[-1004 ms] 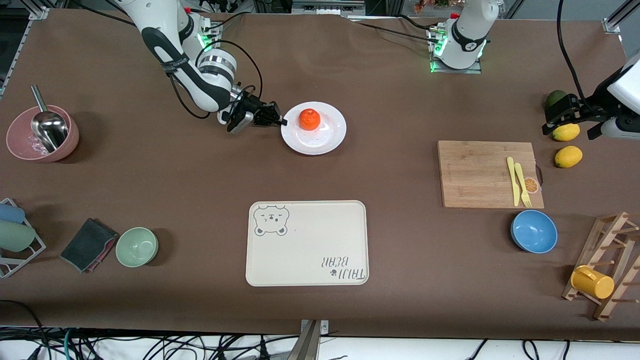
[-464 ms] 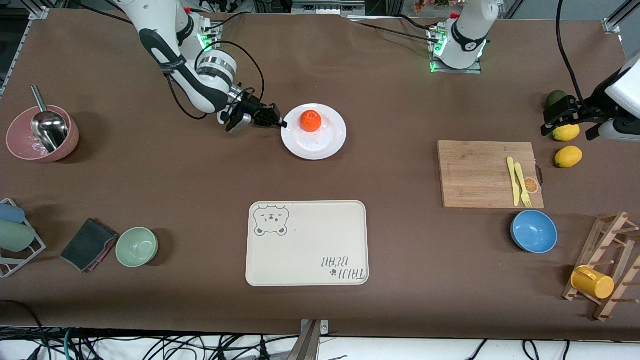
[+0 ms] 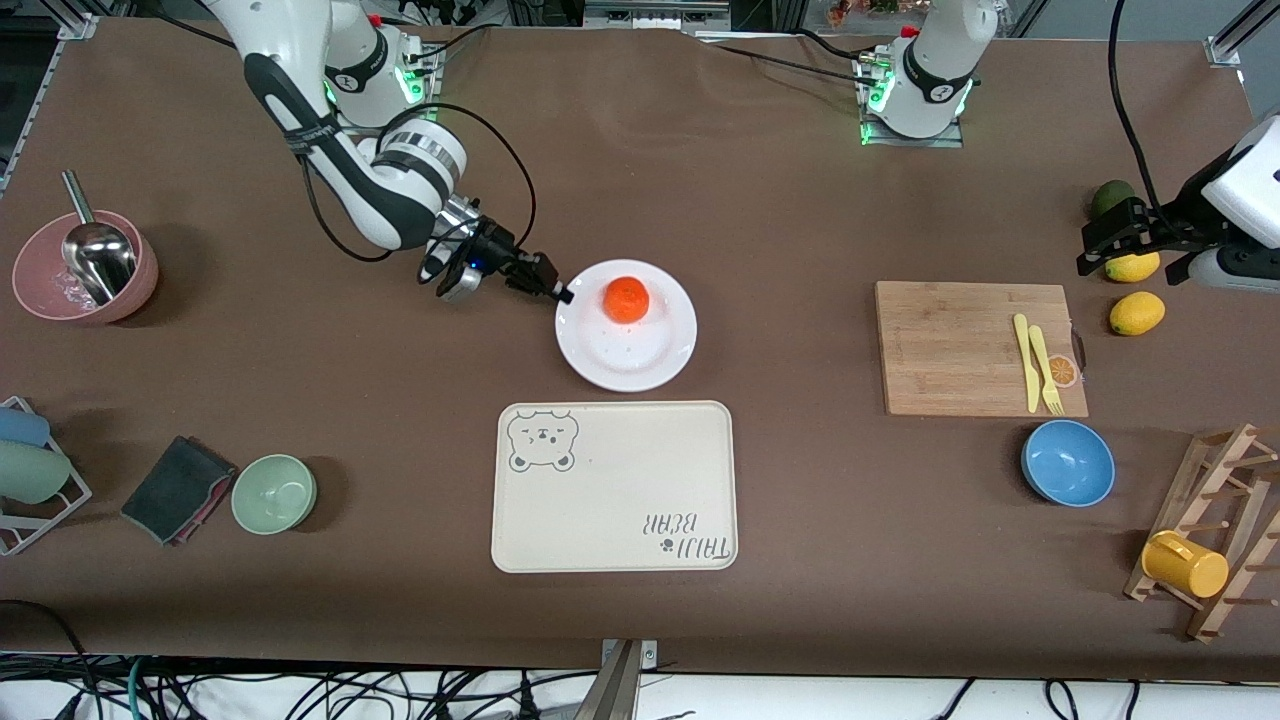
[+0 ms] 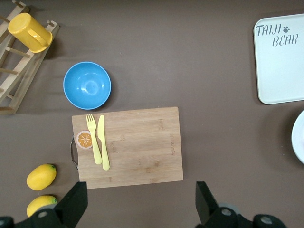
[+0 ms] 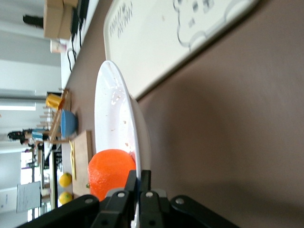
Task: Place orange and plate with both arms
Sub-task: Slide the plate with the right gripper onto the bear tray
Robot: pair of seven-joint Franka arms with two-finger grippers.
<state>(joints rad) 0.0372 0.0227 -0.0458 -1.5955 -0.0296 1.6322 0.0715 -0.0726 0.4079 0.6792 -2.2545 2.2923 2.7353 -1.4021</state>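
Front view: the right gripper, left of centre, is clamped tight on the rim of the plate, just above the tray. The orange sits on the plate's upper part. At the right edge, the left gripper waits spread wide, holding nothing, over the lemons.

Left wrist view: its fingers stand apart at the bottom, above the cutting board.

Right wrist view: the pinched fingertips grip the plate's edge beside the orange.

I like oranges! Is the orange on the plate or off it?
On it: the orange sits on the white plate, whose rim the right gripper pinches.
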